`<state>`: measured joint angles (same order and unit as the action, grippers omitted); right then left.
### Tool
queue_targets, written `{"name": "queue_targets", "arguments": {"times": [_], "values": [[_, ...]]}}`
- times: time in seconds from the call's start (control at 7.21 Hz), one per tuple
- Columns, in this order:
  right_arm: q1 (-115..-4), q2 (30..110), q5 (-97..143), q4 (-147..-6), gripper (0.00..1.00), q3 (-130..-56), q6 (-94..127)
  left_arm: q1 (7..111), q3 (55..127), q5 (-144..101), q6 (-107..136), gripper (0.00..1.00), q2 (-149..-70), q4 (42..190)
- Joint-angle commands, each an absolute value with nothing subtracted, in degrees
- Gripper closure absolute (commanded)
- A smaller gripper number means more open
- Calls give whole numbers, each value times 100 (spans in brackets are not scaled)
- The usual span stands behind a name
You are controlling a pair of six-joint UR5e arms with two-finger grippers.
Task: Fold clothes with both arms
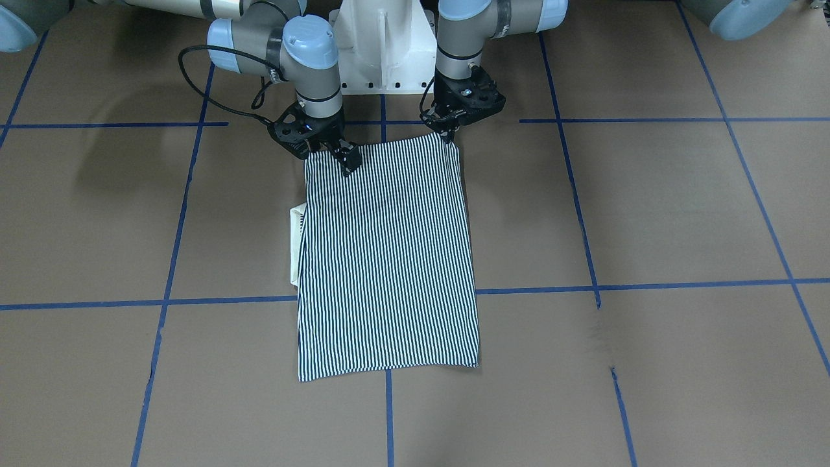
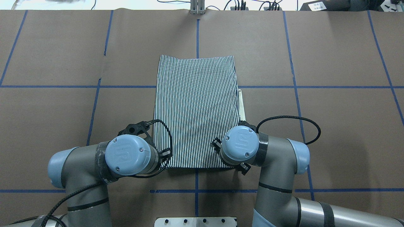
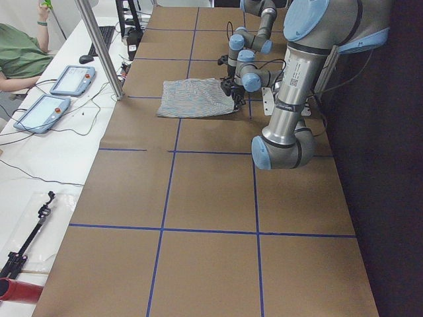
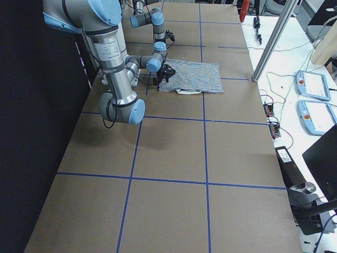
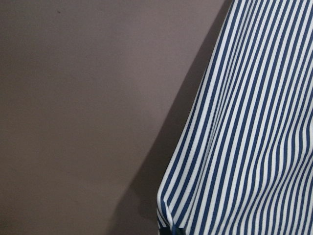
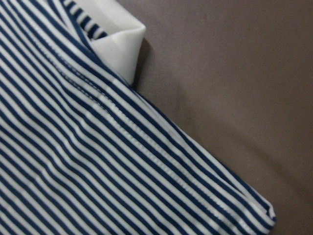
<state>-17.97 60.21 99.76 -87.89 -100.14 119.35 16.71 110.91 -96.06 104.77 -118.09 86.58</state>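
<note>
The striped polo shirt [image 1: 387,256] lies folded into a long rectangle on the brown table, also in the overhead view [image 2: 196,107]. Its cream collar [image 1: 297,241] sticks out from under the edge on my right side. My left gripper [image 1: 447,134] is shut on the shirt's near corner; the left wrist view shows that edge [image 5: 244,147] raised, with a shadow beneath. My right gripper [image 1: 348,162] sits on the near edge, a little inside the other near corner, fingers wide open. From overhead, both wrists hide the grippers.
The white pedestal base [image 1: 382,48] stands just behind the shirt's near edge. A black cable [image 2: 293,121] loops out from my right wrist. Blue tape lines grid the table. Tablets [image 3: 56,92], a metal post [image 3: 99,46] and an operator [image 3: 20,53] are at the far side.
</note>
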Motion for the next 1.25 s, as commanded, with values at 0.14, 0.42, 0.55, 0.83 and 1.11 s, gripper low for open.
{"name": "queue_targets", "arguments": {"times": [0.14,0.42,0.55,0.83,1.11], "values": [[-1793,5994,9984,-8798,35,-10002,11944,1670,11101,-9598,10477,100,-11812,8657],[-1793,5968,9984,-8798,98,-10011,11944,1670,11101,-9598,10477,100,-11821,8657],[-1793,5994,9976,-8807,100,-10028,12084,1661,11101,-9598,10477,100,-11830,8657],[-1793,5968,9984,-8798,100,-10046,12085,1661,11092,-9598,10477,100,-11839,8657],[-1802,5959,9984,-8789,100,-10055,12076,1652,11074,-9606,10477,100,-11856,8666]]}}
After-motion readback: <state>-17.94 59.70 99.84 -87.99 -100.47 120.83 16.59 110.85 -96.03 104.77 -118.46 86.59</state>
